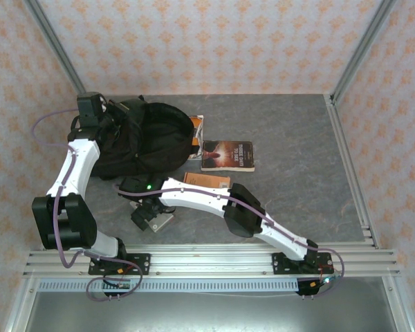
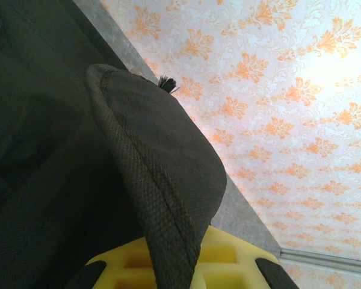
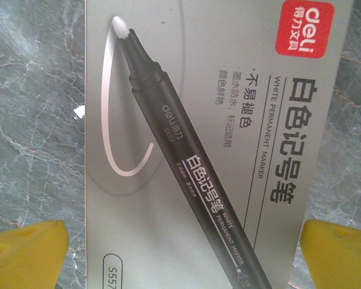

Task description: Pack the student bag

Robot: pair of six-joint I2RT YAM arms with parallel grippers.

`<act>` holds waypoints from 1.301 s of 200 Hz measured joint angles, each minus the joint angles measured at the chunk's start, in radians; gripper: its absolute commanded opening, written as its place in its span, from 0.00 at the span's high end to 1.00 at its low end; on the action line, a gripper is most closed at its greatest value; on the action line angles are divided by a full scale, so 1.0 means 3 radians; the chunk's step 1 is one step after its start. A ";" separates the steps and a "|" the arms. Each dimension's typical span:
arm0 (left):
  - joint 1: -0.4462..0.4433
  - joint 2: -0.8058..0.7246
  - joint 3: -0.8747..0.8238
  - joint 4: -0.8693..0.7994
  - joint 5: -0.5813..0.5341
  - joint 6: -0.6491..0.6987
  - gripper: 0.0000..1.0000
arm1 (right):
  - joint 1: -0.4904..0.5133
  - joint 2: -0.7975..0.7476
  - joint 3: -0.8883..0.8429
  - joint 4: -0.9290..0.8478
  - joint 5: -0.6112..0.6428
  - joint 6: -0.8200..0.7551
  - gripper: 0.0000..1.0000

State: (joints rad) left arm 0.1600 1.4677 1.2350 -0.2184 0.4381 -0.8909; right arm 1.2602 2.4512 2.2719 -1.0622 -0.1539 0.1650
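The student bag (image 1: pixel 152 138) lies at the far left of the table (image 1: pixel 290 138). The left gripper (image 2: pixel 171 268) is clamped on the bag's fabric edge. The right gripper (image 3: pixel 180 253), jaws wide, hangs over a white permanent marker box (image 3: pixel 228 90).

marker box (image 3: pixel 216 150), dark book (image 1: pixel 227 155), grey table (image 1: pixel 297 138)

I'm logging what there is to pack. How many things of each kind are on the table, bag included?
Backpack: 1
Books: 3 (dark book, orange book, book beside the bag's opening)
Marker box: 1
Total: 5
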 measured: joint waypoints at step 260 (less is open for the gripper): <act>-0.0271 0.0004 0.0047 -0.0029 0.0076 0.0075 1.00 | -0.0022 -0.1668 -0.1738 0.0464 0.0783 0.0258 0.13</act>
State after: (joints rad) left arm 0.0788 1.4689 1.2491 -0.2272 0.4610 -0.8684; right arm 1.2537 1.9507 1.7504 -0.9230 0.0811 0.2424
